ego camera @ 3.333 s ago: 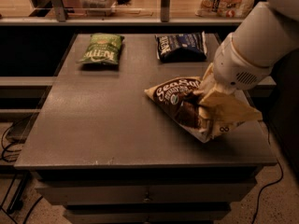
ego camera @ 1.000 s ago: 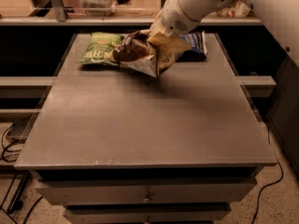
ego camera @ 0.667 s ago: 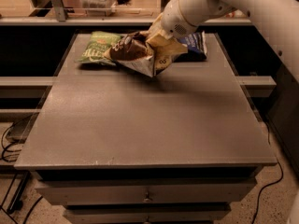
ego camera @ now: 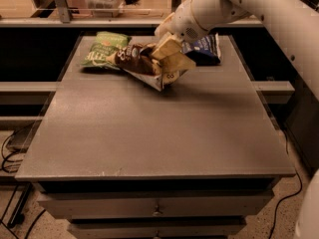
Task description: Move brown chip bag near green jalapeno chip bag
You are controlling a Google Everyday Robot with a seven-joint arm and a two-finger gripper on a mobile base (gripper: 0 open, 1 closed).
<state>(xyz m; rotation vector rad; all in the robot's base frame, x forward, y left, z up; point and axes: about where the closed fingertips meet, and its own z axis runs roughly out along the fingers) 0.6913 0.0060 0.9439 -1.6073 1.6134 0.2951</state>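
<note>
Gripper: we find it over the far side of the counter, fingers opening to release the brown bag.
Brown bag: tilted, its left end at the right edge of the green bag.
Blue bag: just behind the gripper.

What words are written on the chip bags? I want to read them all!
green jalapeno chip bag: pale lettering, cannot be read.
brown chip bag: white script, crumpled and partly hidden, cannot be read.
dark blue bag: white marks, cannot be read.
The gripper, over the table's far side, is releasing the brown chip bag.
</note>
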